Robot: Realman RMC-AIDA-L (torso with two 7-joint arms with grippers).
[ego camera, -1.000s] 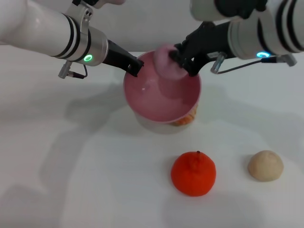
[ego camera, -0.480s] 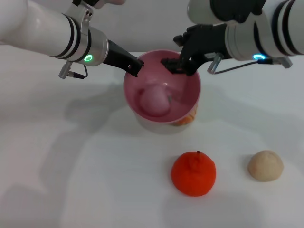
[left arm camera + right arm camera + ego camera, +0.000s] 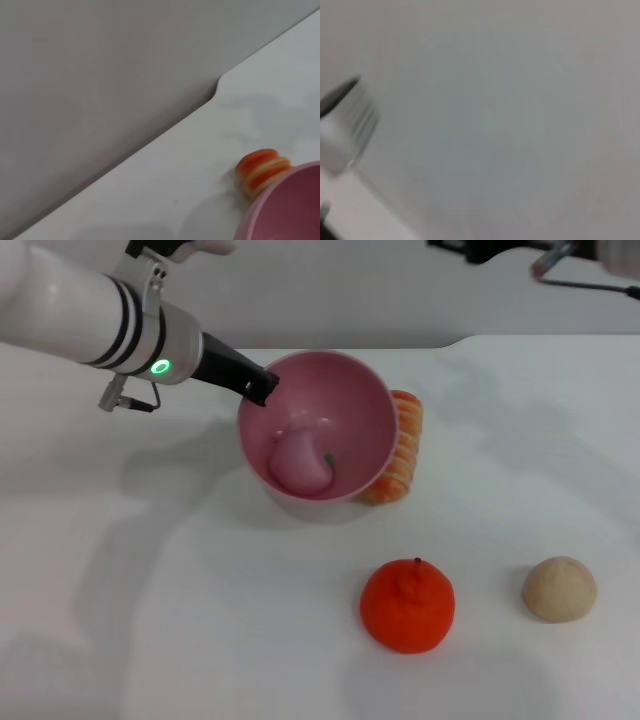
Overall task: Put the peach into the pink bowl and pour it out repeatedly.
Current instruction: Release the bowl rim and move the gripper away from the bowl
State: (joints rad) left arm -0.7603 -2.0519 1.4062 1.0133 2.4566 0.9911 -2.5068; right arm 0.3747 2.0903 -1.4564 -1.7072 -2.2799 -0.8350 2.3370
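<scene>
The left gripper (image 3: 262,386) has its dark fingers (image 3: 256,381) clenched on the far left rim of the pink bowl (image 3: 352,398), pinching the wall from outside and inside. The bowl is tilted, with its mouth turned toward the camera and the robot's right, and only its lower side looks to meet the table (image 3: 180,610); whether it is lifted clear there cannot be told. Inside, the peach (image 3: 300,462) lies against the lower inner wall, its small dark stem pointing to the right.

Just behind the bowl on its right side, an orange-and-cream striped toy food (image 3: 404,445) touches or nearly touches the outer wall; in the left wrist view the same striped piece (image 3: 262,169) sits right beside the pink rim (image 3: 280,207).

Nearer the camera and well apart from the bowl, a bright orange tangerine (image 3: 407,605) rests on the table, and a beige round bun (image 3: 559,588) lies to its right.

Of the right arm (image 3: 520,248), only a dark edge shows at the top of the head view, raised well away from the bowl; whether its fingers are spread or closed cannot be told.
</scene>
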